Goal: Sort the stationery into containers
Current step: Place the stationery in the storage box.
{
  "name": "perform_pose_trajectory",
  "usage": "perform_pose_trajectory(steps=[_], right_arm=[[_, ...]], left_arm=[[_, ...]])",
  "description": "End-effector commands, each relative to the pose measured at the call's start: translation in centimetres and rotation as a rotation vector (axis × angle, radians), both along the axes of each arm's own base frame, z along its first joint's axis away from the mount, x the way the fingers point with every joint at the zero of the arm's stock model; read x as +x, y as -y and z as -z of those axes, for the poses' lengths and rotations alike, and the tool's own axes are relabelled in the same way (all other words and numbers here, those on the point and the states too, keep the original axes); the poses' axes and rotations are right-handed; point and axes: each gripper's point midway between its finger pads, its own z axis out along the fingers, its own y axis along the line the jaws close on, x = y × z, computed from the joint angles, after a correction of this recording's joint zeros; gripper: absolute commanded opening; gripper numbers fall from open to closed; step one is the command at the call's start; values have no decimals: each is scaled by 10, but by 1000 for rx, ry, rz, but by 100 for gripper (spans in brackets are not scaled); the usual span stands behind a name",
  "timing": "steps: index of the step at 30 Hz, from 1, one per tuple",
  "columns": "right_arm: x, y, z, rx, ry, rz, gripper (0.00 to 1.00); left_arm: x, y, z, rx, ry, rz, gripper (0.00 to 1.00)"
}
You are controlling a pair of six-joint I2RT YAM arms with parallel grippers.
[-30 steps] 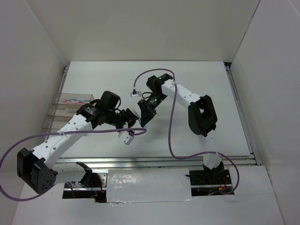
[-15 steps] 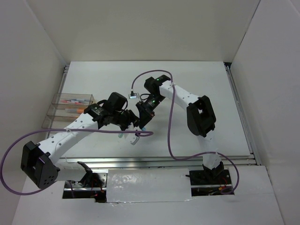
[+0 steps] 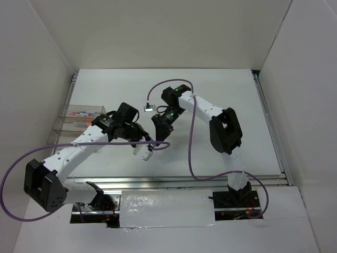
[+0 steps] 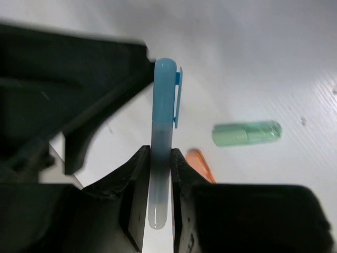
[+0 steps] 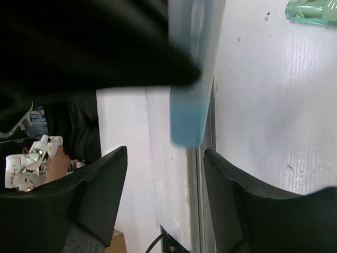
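My left gripper [image 4: 160,158] is shut on a light blue pen [image 4: 164,105] with a clip, which sticks out past the fingertips. In the top view the left gripper [image 3: 145,146] is mid-table, close beside my right gripper [image 3: 160,132]. The right gripper [image 5: 166,158] is open and holds nothing, and the blue pen's end [image 5: 189,110] hangs just beyond its fingertips. A pale green cap [image 4: 246,133] and an orange piece [image 4: 200,163] lie on the white table under the left gripper. The clear containers [image 3: 78,119] stand at the far left with several pens inside.
The green cap also shows at the top right of the right wrist view [image 5: 313,11]. A metal rail [image 3: 179,181] runs along the table's near edge. White walls enclose the table on three sides. Purple cables loop from both arms.
My left arm reached right toward the right gripper, then drew back slightly left and lower. The right gripper edged a little left. The blue pen now sits in the left gripper.
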Motion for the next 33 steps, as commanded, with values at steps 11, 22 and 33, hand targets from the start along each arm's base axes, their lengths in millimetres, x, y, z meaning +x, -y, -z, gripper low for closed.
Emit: perform_pose_trajectory(steps=[11,22,33], right_arm=[[67,67,-30,-23,-2,246,69],[66,74,-10,-79,-17,260,67],[67,73,-5,-105,-34,254,67]], left_arm=[[60,-196,-22,0,-104,-381,0],[98,-340,18,93,-109,-524,0],[121,-374,58,173,-80,-548,8]])
